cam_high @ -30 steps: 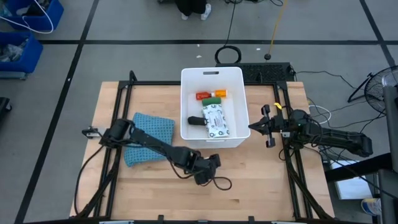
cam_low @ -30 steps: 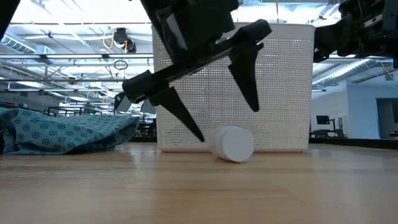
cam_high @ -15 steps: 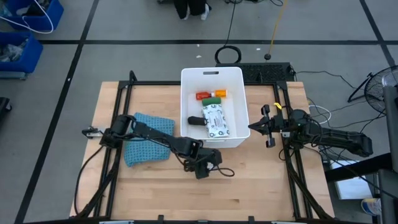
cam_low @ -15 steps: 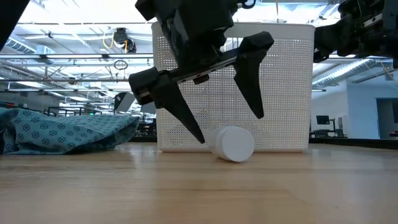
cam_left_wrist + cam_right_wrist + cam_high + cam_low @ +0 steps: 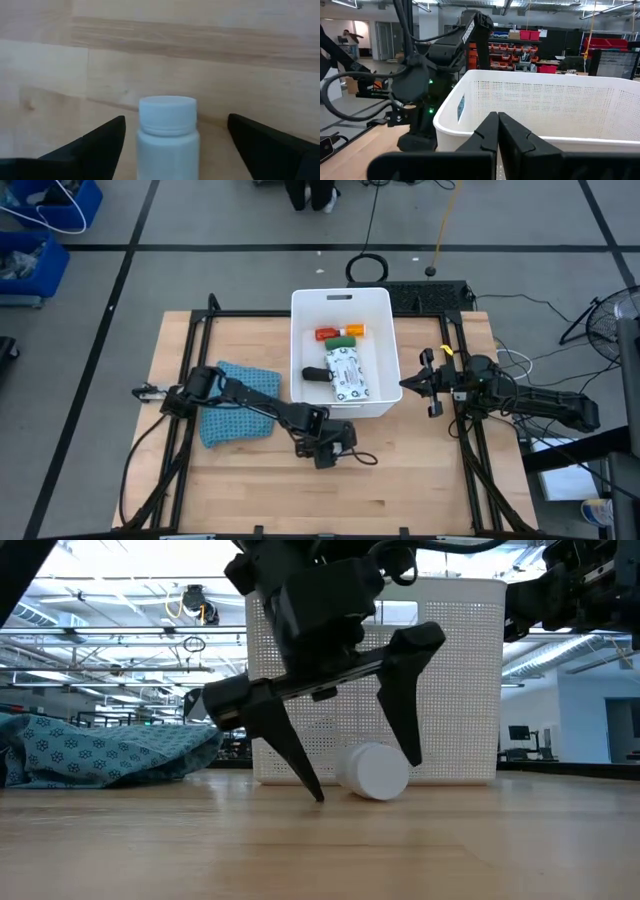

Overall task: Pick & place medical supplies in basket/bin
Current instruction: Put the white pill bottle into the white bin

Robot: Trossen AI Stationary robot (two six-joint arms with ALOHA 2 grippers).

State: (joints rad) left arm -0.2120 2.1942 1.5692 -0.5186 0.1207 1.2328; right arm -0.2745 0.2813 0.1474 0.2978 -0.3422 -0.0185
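Observation:
The white roll [image 5: 375, 772], a small white capped container, lies on its side on the table just in front of the white bin's [image 5: 340, 293] near wall. My left gripper [image 5: 175, 120] is open, pointing down. One finger stands on each side of the container, with a gap showing on both sides in the left wrist view. The bin holds the red bottle [image 5: 327, 334], orange bottle [image 5: 354, 330], green block [image 5: 341, 341], black block [image 5: 315, 374] and white printed packet [image 5: 348, 374]. My right gripper [image 5: 497, 135] is shut and waits by the bin's right side [image 5: 430, 385].
The blue-teal cloth [image 5: 240, 400] lies crumpled left of the bin, under my left arm. The bin's perforated wall [image 5: 450, 680] stands right behind the white container. Bare wooden table stretches toward the near edge. Blue crates [image 5: 40, 230] sit on the floor, far left.
My left gripper has come down. Its open fingers have dropped from above the white container to either side of it, the tips close to the table. The container has not moved.

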